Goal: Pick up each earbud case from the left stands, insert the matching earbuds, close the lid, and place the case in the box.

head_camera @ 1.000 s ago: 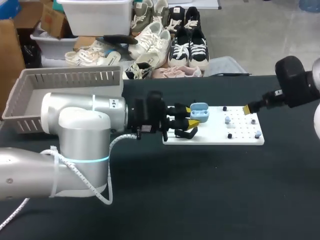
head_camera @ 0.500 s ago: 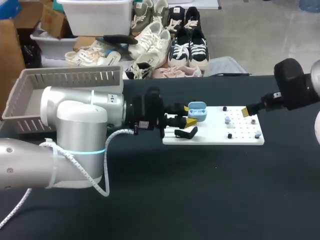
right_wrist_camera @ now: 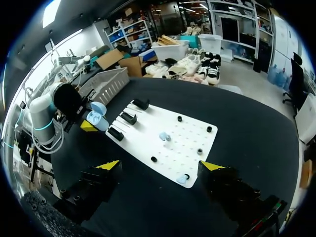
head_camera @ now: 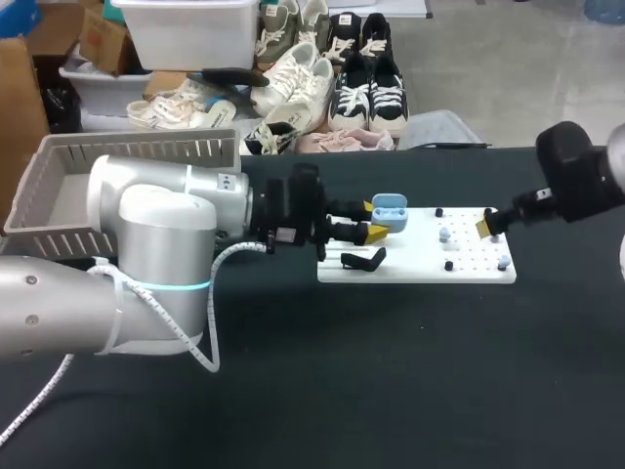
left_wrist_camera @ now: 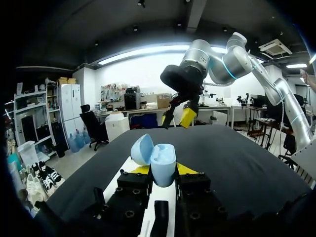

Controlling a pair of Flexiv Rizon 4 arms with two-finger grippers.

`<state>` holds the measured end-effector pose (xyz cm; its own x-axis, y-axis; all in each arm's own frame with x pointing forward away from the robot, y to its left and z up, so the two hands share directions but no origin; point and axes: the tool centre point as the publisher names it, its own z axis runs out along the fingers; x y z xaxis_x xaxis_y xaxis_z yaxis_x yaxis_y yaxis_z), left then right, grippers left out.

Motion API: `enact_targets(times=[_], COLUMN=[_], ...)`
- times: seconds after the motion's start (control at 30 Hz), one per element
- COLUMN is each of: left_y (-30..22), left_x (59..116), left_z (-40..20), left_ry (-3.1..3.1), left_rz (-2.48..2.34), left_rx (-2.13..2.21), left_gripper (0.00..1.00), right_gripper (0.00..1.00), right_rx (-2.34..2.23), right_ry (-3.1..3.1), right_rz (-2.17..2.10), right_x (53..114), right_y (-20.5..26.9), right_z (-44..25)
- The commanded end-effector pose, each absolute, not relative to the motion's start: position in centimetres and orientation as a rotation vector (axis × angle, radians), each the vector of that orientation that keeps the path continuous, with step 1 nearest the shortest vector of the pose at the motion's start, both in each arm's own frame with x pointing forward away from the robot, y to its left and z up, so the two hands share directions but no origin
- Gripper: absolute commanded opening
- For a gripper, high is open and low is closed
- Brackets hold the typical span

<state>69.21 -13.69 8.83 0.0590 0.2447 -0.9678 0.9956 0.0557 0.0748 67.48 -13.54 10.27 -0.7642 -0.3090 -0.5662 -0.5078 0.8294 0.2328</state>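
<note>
My left gripper (head_camera: 374,222) is shut on a light blue earbud case (head_camera: 389,212) and holds it just above the left end of the white pegboard (head_camera: 474,271). In the left wrist view the case (left_wrist_camera: 163,165) stands upright between the yellow tips, with its lid (left_wrist_camera: 141,149) swung open. My right gripper (head_camera: 487,223) hangs open over the board's right end with nothing between its fingers, its tips wide apart (right_wrist_camera: 161,165). Small pale blue earbuds (right_wrist_camera: 163,136) (right_wrist_camera: 181,178) sit on the board (right_wrist_camera: 148,131). Black stands (head_camera: 363,259) are at its left end.
A grey slatted basket (head_camera: 127,151) stands at the table's far left, behind my left arm. Several small black pegs (right_wrist_camera: 200,151) dot the board. The dark tabletop (head_camera: 410,371) in front of the board is bare.
My left arm has shifted its pose a little and the case sits at about the same height. My right gripper has drifted a little down and to the right. Both grips are unchanged.
</note>
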Motion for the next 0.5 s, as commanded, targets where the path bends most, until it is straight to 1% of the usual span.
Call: enact_targets(times=[0.03, 0.37, 0.5], left_y=[-13.7, -13.7, -13.7], left_x=[68.9, 68.9, 68.9], left_z=[8.8, 8.8, 8.8], left_ry=[1.365, 1.365, 1.365], left_rz=[-0.977, -0.977, -0.977], left_rx=[1.358, 1.358, 1.358], left_gripper=[0.0, 0.0, 0.0], right_gripper=[1.0, 1.0, 1.0], right_rx=[-0.611, -0.732, -0.755], right_ry=[2.569, 2.713, 2.736], right_rz=[0.322, -0.097, -0.17], right_x=[67.1, 67.2, 67.4], right_y=[-13.5, -12.8, -13.1], right_z=[10.7, 8.6, 7.5])
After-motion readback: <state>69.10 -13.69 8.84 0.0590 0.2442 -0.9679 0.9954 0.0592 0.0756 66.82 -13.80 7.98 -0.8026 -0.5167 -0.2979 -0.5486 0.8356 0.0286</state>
